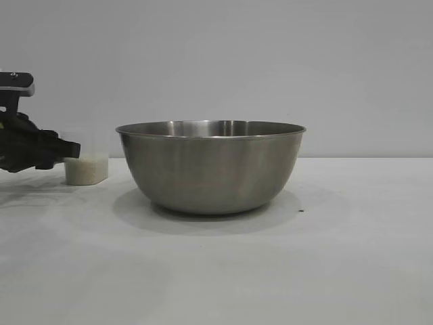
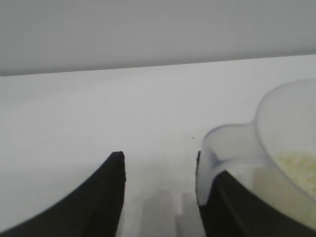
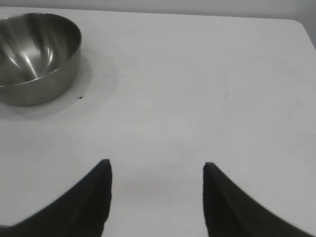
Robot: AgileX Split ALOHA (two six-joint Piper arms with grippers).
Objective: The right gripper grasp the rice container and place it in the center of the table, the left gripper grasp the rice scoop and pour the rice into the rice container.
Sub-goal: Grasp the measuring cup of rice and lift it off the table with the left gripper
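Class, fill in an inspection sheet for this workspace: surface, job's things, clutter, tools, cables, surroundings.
Surface: white table, one dark speck.
Job's things: rice container upright at centre, looks empty; rice scoop holding rice to its left.
Clutter: nothing seen.
Tools: left gripper closing, one finger beside the scoop's handle; right gripper open, away from the container.
Cables: nothing seen.
Surroundings: plain grey wall.

The big shiny rice container [image 1: 211, 166] sits in the middle of the white worktop [image 1: 338, 271]. To its left stands the small rice scoop [image 1: 86, 162] with white rice [image 1: 86, 170] inside. The black left gripper [image 1: 67, 149] reaches in and touches the scoop's side.
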